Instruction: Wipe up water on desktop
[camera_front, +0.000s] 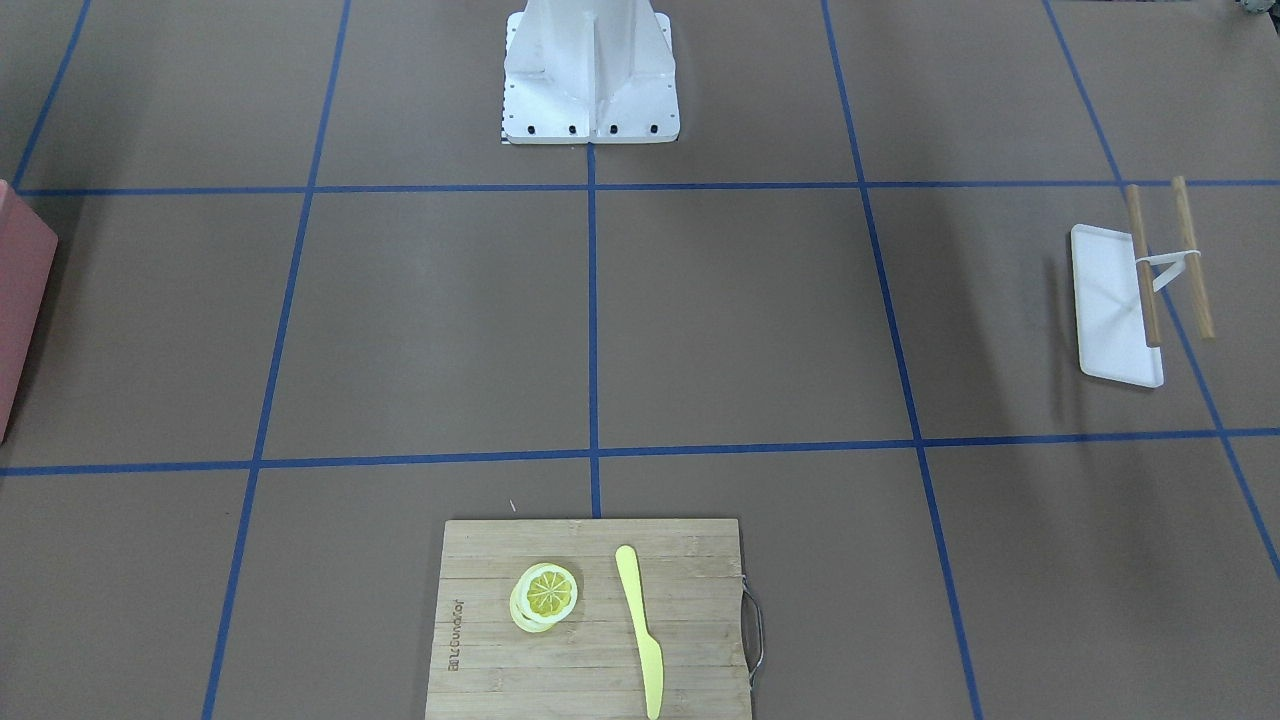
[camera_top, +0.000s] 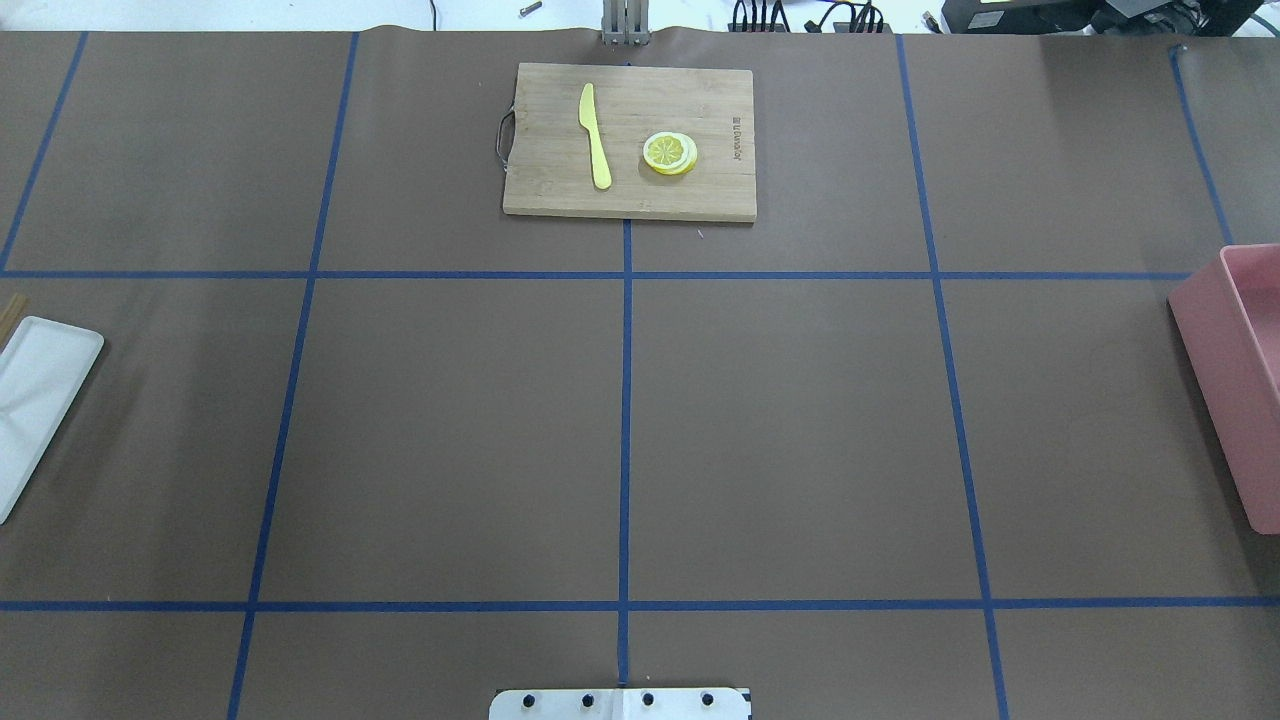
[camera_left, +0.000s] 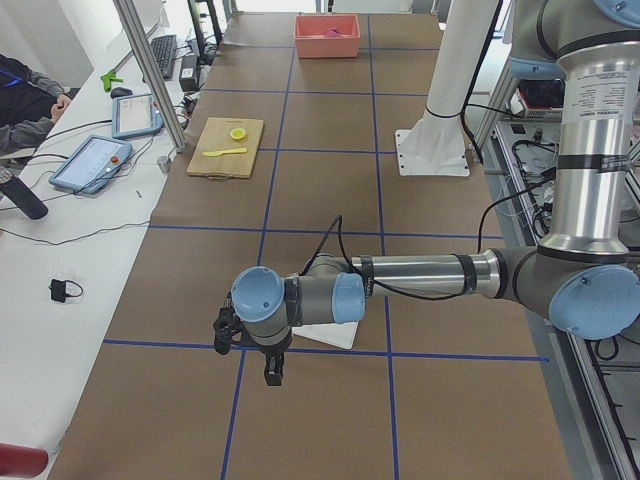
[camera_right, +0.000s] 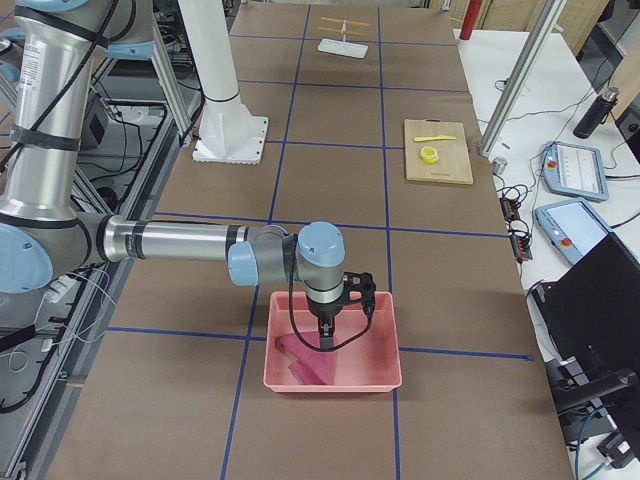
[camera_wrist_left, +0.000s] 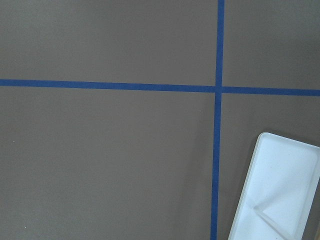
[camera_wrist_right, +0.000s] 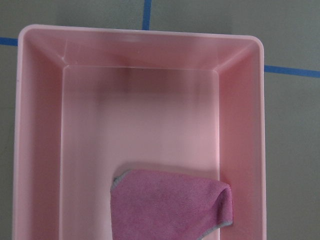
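The left arm (camera_left: 420, 275) and right arm (camera_right: 180, 242) share silver tubes, grey joints with pale-blue caps and black cables; the white pedestal (camera_front: 590, 80) carries black bolts.

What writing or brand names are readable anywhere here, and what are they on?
"Joyoung", probably; faint, with small marks beside it that are too small to read: engraved on the rectangular bamboo cutting board, near the yellow lemon slices.
Too small to read: the white label on the grey left arm.
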